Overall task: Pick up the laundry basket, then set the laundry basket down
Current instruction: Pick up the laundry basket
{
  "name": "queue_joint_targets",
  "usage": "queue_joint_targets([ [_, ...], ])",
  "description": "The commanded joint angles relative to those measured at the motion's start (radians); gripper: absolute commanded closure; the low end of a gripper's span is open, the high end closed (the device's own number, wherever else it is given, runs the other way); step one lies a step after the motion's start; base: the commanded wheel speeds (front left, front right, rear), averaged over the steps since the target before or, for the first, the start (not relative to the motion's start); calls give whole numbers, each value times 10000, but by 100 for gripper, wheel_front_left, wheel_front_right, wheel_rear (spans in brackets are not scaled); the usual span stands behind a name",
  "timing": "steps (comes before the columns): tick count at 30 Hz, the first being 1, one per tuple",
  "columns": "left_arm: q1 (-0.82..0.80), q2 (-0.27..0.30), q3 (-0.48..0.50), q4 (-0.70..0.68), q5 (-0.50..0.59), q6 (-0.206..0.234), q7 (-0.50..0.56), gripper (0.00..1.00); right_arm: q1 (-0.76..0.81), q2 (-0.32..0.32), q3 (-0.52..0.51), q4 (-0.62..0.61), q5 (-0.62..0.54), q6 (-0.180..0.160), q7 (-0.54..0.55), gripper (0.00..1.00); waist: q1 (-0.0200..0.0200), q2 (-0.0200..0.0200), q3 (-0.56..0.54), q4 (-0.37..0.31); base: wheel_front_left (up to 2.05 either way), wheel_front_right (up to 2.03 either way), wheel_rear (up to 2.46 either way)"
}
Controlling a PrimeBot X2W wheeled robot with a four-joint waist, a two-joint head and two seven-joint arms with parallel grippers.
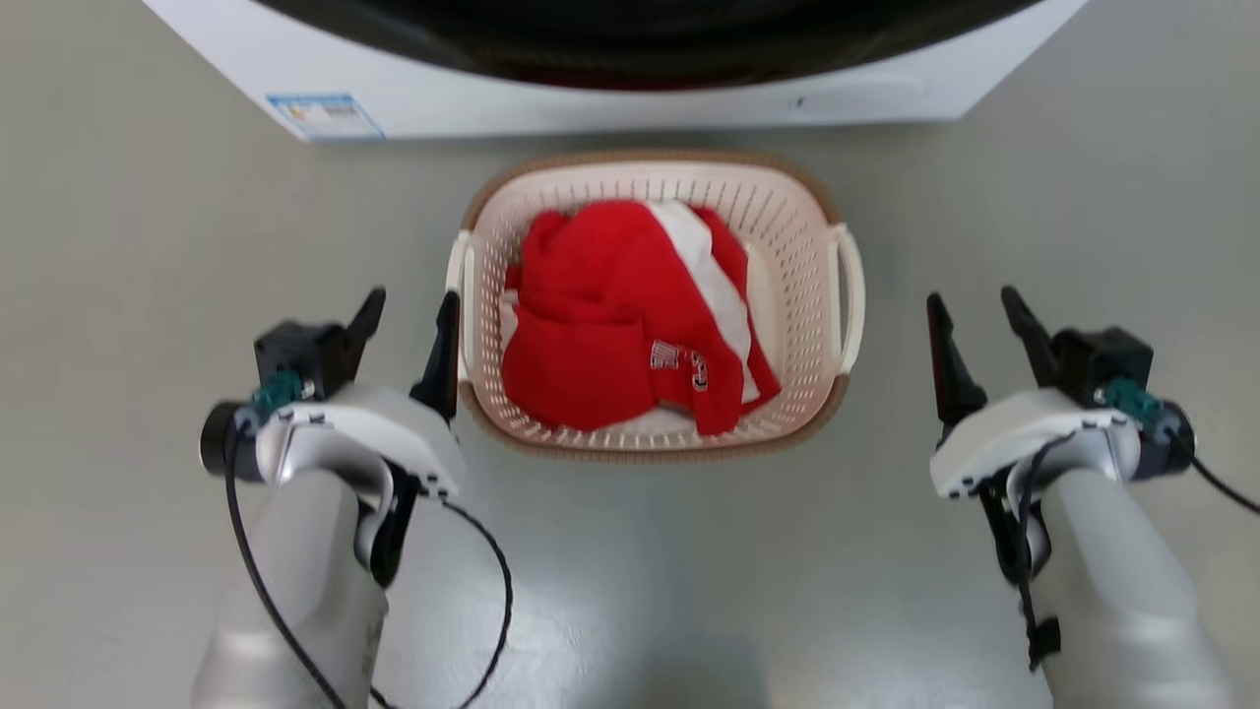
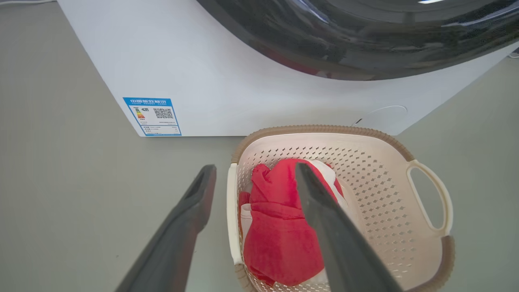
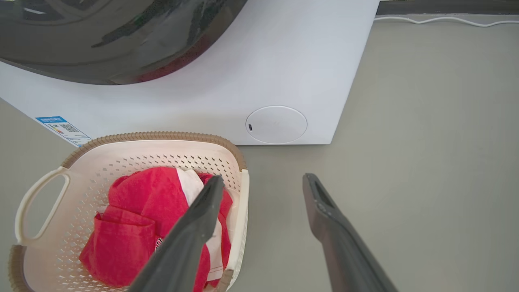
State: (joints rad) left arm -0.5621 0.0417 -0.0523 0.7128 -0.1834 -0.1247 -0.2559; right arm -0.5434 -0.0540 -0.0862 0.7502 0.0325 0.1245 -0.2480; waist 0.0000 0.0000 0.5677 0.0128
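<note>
I had the laundry basket [image 1: 799,295] on the floor [image 1: 108,295]; left hand [image 1: 413,295] released just beside its left handle, right hand [image 1: 972,295] released, apart on its right.

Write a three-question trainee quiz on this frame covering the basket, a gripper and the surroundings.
1. True or false: the left gripper is shut on a handle of the basket.
2. What lies in the basket? A) a red and white garment B) blue towels C) nothing
3. In a few words: what white appliance stands on the floor just beyond the basket?

Key
1. False: its jaws stand open and hold nothing.
2. A
3. A washing machine.
</note>
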Motion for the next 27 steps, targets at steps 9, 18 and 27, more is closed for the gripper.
queue_joint_targets([
  [9,-1176,364,-43,639,-82,-59,-59,0,-976,38,392,726,88,62,-138,0,0,0,1401,255,0,0,0],
  [18,-1809,389,-699,937,-390,-59,-59,0,-1463,38,574,1200,393,62,-138,0,0,0,2069,427,0,0,0],
  [27,-2473,597,-1132,1479,-588,-59,-59,0,-1890,38,753,1316,274,62,-138,0,0,0,2688,476,0,0,0],
])
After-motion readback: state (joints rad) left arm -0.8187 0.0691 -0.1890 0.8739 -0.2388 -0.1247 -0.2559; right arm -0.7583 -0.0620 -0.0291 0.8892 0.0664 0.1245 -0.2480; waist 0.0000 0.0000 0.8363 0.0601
